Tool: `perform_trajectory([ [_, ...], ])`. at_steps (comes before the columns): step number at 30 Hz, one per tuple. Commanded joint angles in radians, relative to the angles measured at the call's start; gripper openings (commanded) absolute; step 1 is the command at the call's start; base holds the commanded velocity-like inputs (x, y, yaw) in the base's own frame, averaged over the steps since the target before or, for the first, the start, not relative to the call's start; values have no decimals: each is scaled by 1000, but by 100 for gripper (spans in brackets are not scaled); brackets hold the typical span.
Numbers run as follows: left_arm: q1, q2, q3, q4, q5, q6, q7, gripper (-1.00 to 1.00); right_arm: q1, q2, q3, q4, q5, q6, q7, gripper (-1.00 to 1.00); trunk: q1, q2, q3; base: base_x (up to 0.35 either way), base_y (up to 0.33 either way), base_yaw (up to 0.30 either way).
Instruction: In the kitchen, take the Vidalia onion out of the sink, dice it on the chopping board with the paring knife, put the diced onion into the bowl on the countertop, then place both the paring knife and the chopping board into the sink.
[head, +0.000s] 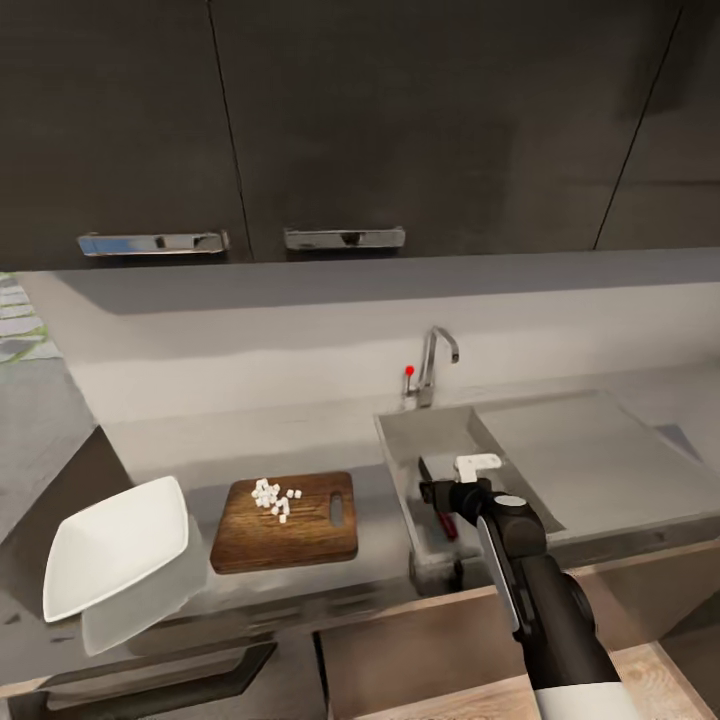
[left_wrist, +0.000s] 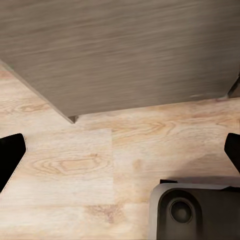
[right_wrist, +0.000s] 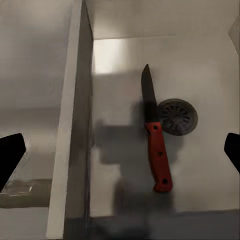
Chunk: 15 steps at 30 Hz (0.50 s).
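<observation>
Hovering, head view: the right gripper (head: 462, 478) hangs over the sink (head: 402, 470), its arm reaching in from the near side; a sliver of the paring knife's (head: 448, 526) red handle peeks out below it.
Beside the sink, head view: the chopping board (head: 300, 535) lies flat on the countertop (head: 250, 435), diced onion (head: 274, 497) heaped on its far part; the bowl (head: 115, 546) sits tilted past the board, farther from the sink.
Left wrist view: the left gripper (left_wrist: 120, 152) spreads wide with nothing between its fingertips (left_wrist: 10, 155), above pale wooden flooring (left_wrist: 75, 165) and a grey cabinet panel (left_wrist: 125, 50).
Right wrist view: the right gripper (right_wrist: 120, 150) gapes wide and unloaded; the paring knife (right_wrist: 156, 150) rests on the sink floor, just beside the drain (right_wrist: 177, 116), blade partly overlapping its rim.
</observation>
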<state>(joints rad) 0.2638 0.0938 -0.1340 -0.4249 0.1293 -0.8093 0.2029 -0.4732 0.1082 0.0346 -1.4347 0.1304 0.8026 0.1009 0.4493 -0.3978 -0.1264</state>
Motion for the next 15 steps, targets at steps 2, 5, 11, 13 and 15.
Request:
perform_trajectory([
  [2,0,1,-9,-2,10,-1,3,100,-1,1,-1,0,11,6,10,100,1,-2,-2,-9,304,0],
  [5,0,1,-8,-2,10,-1,3,100,-1,2,-1,1,12,6,10,100,1,-2,-2,-3,305,0],
  [11,0,1,-9,-2,10,-2,3,100,-1,2,-1,3,12,6,10,100,1,-2,-2,0,306,0],
  [13,0,1,-9,-2,10,-2,3,100,-1,2,-1,3,12,6,9,100,1,-2,-2,0,306,0],
  [15,0,1,-9,-2,10,-2,3,100,0,2,-1,4,12,6,8,100,1,-2,-2,0,306,0],
])
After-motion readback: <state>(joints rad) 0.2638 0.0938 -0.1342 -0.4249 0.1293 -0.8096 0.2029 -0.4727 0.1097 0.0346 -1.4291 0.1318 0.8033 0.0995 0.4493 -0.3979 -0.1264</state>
